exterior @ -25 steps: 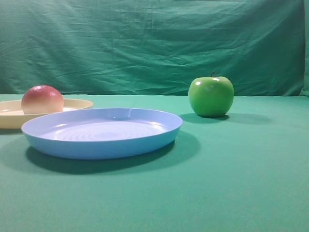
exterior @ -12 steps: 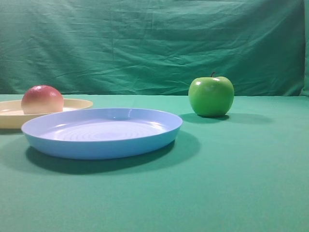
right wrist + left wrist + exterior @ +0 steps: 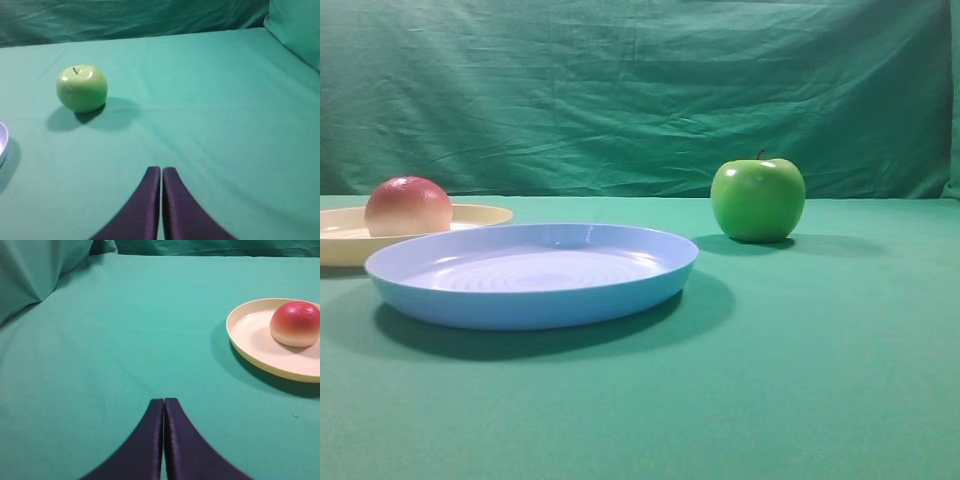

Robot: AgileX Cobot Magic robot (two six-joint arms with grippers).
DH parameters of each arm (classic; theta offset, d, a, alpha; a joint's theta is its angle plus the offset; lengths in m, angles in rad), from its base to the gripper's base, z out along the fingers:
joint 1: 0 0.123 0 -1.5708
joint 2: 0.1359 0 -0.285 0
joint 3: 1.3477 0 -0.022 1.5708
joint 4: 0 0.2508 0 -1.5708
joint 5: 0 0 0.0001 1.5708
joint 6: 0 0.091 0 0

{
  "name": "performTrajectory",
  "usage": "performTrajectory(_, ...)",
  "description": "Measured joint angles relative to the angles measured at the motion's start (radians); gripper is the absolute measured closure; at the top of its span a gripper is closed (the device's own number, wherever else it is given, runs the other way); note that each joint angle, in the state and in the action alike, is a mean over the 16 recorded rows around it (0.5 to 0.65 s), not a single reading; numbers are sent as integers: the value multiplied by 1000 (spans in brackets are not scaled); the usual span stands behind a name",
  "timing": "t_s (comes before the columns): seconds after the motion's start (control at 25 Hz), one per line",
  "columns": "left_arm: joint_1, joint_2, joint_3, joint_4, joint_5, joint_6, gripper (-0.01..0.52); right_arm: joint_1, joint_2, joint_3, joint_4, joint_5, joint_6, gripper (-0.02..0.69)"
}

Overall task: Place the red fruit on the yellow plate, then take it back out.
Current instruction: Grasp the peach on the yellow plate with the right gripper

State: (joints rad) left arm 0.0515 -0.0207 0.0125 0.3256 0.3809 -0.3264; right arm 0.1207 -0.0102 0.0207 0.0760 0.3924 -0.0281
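Observation:
The red fruit (image 3: 408, 206) (image 3: 295, 323) rests on the yellow plate (image 3: 480, 215) (image 3: 260, 352) at the far left of the exterior view. In the left wrist view my left gripper (image 3: 164, 401) is shut and empty, hovering over bare cloth well to the left of the plate and nearer the camera. My right gripper (image 3: 161, 170) is shut too, with nothing between its fingers, above the cloth to the right of the green apple. Neither gripper shows in the exterior view.
A light blue plate (image 3: 620, 290) (image 3: 1, 145) lies in front of the yellow plate, near the middle. A green apple (image 3: 757, 199) (image 3: 82, 88) stands at the back right. Green cloth covers the table and hangs as a backdrop; folds rise at both sides.

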Motion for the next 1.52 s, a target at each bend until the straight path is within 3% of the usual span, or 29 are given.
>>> performTrajectory(0.56, 0, 0, 0, 0, 0, 0, 514, 0, 1, -3, 125, -116, -9, 665)
performTrajectory(0.88, 0, 0, 0, 0, 0, 0, 514, 0, 74, -121, 207, -168, -24, 665)
performTrajectory(1.52, 0, 0, 0, 0, 0, 0, 514, 7, 514, -689, 260, 169, -184, 665)
